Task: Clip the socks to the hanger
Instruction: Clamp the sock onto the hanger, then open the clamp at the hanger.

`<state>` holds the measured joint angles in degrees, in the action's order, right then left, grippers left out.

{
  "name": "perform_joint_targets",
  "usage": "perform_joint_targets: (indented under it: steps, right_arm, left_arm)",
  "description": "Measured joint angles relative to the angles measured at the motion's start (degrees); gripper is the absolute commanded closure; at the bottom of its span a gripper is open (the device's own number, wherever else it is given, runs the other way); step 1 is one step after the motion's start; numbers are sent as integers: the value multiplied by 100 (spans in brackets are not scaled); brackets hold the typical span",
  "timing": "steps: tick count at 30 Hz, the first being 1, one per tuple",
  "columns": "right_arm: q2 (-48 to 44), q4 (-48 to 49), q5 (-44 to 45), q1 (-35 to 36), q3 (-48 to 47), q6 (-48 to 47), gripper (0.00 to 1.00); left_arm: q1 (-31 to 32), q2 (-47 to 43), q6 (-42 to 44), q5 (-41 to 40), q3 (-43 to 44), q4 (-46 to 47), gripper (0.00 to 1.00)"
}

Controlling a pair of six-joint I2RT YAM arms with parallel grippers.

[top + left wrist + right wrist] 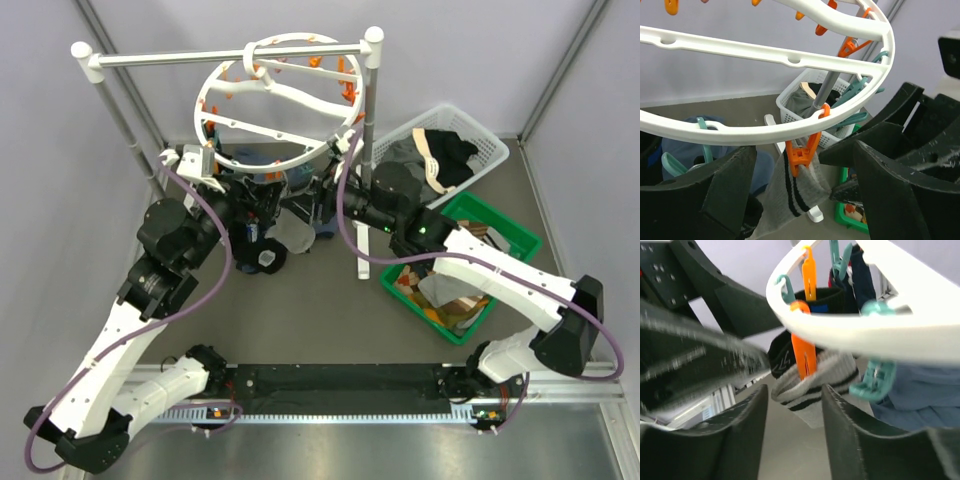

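Sock and jaws: I see the light grey ribbed sock with dark stripes between my left gripper's spread, empty jaws. The right gripper's jaws are also released, with the sock at 12 o'clock.
Look: limp, its cuff pinched by an orange plastic clip.
Axis: near vertical, cuff at 12, foot towards 7.
Place: under the rim of the large round white plastic hanger, above the grey bench.

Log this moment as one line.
grey striped sock: hangs from orange clip on hanger | left gripper: open, flanking sock | right gripper: open, flanking sock
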<state>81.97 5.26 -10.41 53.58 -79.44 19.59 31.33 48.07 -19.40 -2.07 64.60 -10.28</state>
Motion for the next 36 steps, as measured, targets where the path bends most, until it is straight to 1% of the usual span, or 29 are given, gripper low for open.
perform_joint_targets:
  steps: [1,3,4,6,11,13,17,21,25,28,31,36]
  right_arm:
    - [-101,61,24,0,162,-66,46]
    - [-341,234,94,0,570,-249,44]
    - [-487,271,151,0,798,-354,40]
    - [-776,494,240,-24,1285,-555,36]
    - [-1316,1233,275,-284,2312,-796,32]
    - [-1386,1589,254,-466,2553,-828,30]
    - [-1386,2238,94,-588,2726,-966,29]
    - [-1300,3117,-92,-588,2739,-1064,29]
    - [-1095,3751,-116,-516,2739,-1266,28]
    - [-944,4002,166,-227,2743,-1705,28]
    - [-780,4450,671,136,2833,-2234,28]
    - [-321,5270,1447,286,2933,-2789,29]
  left_arm:
    - [2,-4,-4,-35,20,-35,17]
    - [4,-17,-15,-85,24,-85,17]
    - [4,-20,-17,-118,24,-120,17]
    - [4,-20,-20,-186,24,-146,17]
    - [4,-20,-17,-313,24,-153,17]
    - [4,-20,-17,-350,24,-155,17]
    - [4,-20,-17,-369,24,-157,16]
    - [4,-20,-22,-380,24,-162,16]
    - [4,-20,-35,-380,24,-179,16]
    - [4,-22,-63,-380,24,-181,16]
    - [4,-35,-87,-380,24,-186,16]
    - [4,-35,-120,-378,24,-190,16]
